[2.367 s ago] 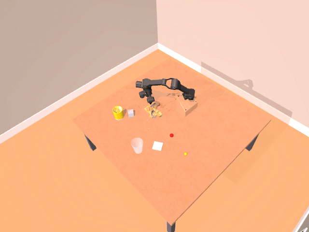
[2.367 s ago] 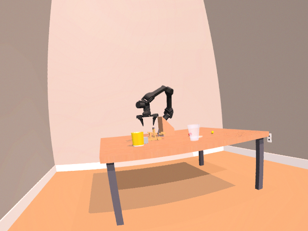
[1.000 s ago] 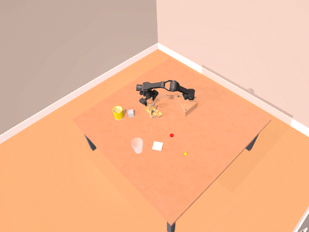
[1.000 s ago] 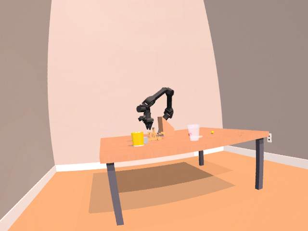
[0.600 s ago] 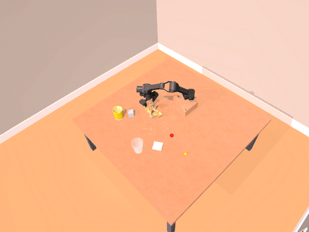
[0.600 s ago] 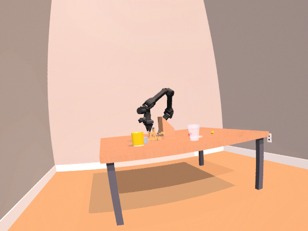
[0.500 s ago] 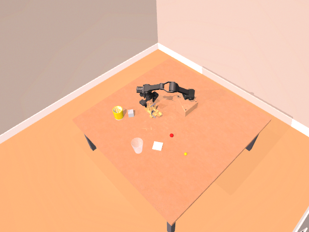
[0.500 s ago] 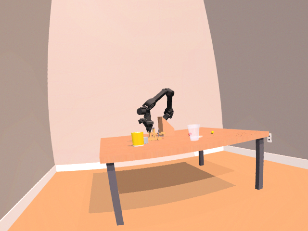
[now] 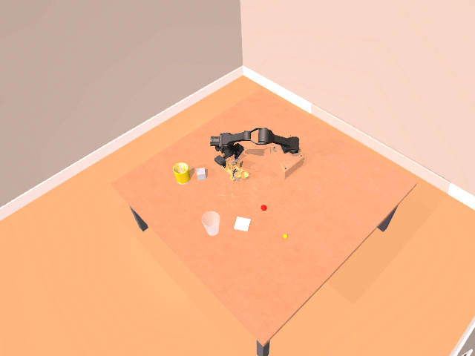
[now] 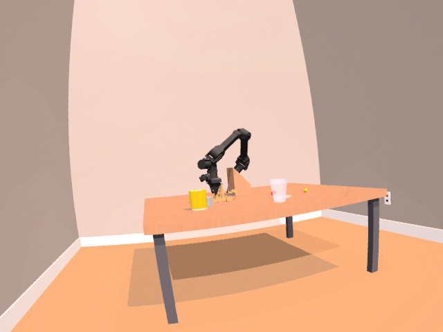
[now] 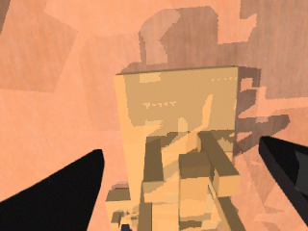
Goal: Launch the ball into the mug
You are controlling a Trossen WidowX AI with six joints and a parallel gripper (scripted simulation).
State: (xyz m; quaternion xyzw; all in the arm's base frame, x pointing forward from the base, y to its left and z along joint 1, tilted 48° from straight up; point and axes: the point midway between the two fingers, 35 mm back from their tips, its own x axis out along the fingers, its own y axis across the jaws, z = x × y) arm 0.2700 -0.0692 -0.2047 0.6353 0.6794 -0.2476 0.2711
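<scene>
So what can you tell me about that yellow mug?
The yellow mug is a squat, roughly cylindrical cup, bright yellow outside with a whitish rim at its foot. It stands upright on the table, mouth up, its inside showing pale and yellow patches from above. I can't make out a handle, and its material is unclear. A small grey cube sits close beside it, on the side toward the catapult. The gripper isn't touching it.
</scene>
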